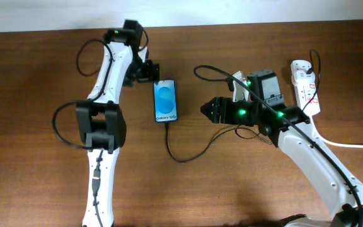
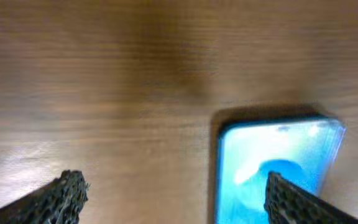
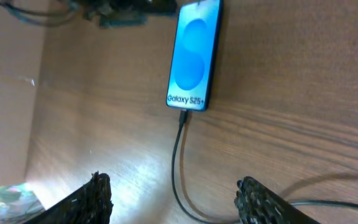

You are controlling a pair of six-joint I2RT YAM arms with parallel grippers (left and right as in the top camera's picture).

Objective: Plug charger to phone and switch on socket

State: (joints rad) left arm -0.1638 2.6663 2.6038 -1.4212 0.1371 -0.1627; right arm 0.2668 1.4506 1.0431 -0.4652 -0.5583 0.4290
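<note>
The phone (image 1: 166,100) lies flat on the wooden table, its blue screen up with "Galaxy" text at its near end. The thin black charger cable (image 1: 180,153) runs from the phone's near end, where its connector tip (image 3: 183,116) sits in the port. The white socket strip (image 1: 304,87) lies at the far right. My left gripper (image 1: 150,71) is open and empty at the left side of the phone's far end (image 2: 278,168). My right gripper (image 1: 208,111) is open and empty, to the right of the phone (image 3: 194,56), over the cable (image 3: 178,180).
The socket's thick white cord (image 1: 351,145) runs off to the right edge. A thin black lead (image 1: 214,70) loops over the right arm. The table's far edge meets a white wall (image 1: 232,11).
</note>
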